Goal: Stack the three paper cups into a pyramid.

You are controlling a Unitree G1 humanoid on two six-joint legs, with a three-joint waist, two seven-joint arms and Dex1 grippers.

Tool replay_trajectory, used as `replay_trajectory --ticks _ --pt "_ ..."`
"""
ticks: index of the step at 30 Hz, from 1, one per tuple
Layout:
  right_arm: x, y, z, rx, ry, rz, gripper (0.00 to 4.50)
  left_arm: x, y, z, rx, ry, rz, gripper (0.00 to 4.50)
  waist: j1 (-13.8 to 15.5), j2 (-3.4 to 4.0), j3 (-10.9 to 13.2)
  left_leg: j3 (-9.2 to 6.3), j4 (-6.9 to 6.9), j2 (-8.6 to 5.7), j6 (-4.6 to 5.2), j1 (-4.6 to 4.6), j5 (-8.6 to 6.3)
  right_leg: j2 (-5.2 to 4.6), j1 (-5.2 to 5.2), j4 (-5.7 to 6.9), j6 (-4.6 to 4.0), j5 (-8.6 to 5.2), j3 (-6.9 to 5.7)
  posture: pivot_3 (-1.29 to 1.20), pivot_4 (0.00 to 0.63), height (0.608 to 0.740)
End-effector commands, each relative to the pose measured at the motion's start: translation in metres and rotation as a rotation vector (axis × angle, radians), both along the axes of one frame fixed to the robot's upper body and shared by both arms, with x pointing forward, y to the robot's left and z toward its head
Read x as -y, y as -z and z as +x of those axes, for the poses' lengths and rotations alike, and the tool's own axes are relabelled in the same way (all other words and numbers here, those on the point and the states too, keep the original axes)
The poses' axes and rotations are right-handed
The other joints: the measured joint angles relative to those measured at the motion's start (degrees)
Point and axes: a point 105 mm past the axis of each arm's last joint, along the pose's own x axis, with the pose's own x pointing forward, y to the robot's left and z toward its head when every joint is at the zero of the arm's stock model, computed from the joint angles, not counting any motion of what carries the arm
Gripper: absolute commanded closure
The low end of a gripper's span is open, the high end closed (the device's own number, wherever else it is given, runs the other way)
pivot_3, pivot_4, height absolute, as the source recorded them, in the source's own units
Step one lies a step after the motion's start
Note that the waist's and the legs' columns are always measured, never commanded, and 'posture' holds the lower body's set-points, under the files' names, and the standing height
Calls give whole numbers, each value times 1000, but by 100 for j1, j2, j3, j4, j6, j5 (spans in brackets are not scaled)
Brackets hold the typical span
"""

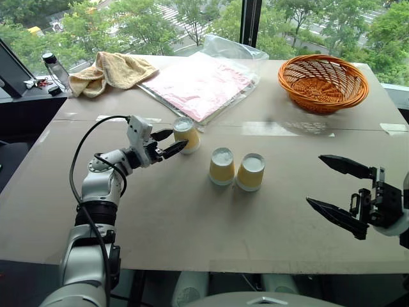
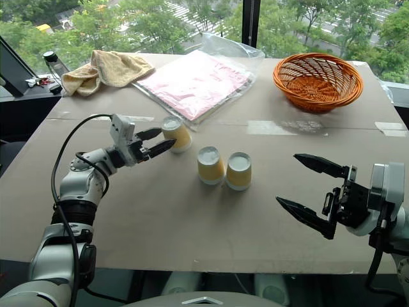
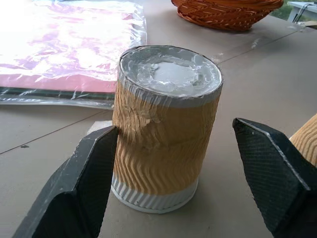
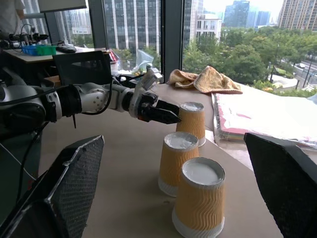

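Observation:
Three paper cups stand upside down on the tan table [image 1: 192,217]. Two of them, one cup [image 1: 222,166] and its neighbour [image 1: 250,171], sit side by side at the middle. The third cup [image 1: 186,134] stands farther back and to the left, between the fingers of my left gripper [image 1: 177,140]. In the left wrist view one finger [image 3: 94,168] touches this cup's ribbed side [image 3: 163,144], while the other finger [image 3: 267,168] stands clear of it. My right gripper [image 1: 315,179] hangs wide open over the table's right front, apart from the cups, with nothing in it.
An orange basket [image 1: 323,82] stands at the back right. A pink cloth in a clear plastic bag [image 1: 201,83] lies just behind the third cup. A tan towel [image 1: 108,70] and a bottle [image 1: 56,69] sit at the back left.

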Motion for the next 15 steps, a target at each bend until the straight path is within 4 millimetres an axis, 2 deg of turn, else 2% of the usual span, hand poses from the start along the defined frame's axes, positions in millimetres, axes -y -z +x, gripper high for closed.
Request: replay_trajectory --ticks 1,2,3,5,9,13,15 --pt "4 -9 -5 63 25 -12 0 0 -13 8 56 -7 17 2668 0 -1 0 0 1 0 0 0 0 0 0 0 0 0 0 0 150 740" --pt "4 -8 -5 63 31 -15 0 1 -13 9 58 -8 17 3199 -1 0 0 -1 1 0 0 1 0 0 0 1 0 0 -1 0 150 740" --pt "5 -7 -5 61 38 -20 0 1 -14 9 62 -5 14 3495 -1 0 0 0 1 0 0 2 0 0 0 1 0 0 0 0 150 740" --pt "6 -5 -5 59 47 -23 0 3 -16 10 70 0 0 4359 -5 0 0 -1 1 0 0 3 0 0 0 3 0 0 -1 0 150 740" --pt "4 -4 -5 58 59 -12 0 4 -23 7 83 24 -54 4359 -6 -1 0 -1 1 0 0 1 0 0 0 2 0 0 0 0 150 740" --pt "7 -1 -4 53 72 -8 0 14 -29 -12 82 170 -71 4359 -15 -1 1 -1 0 1 0 1 0 1 0 2 0 0 0 0 150 740" --pt "6 -1 -3 54 73 -4 0 17 -29 -14 85 185 -52 3864 -11 -1 1 -2 0 1 0 2 0 0 0 3 0 0 0 0 150 740"
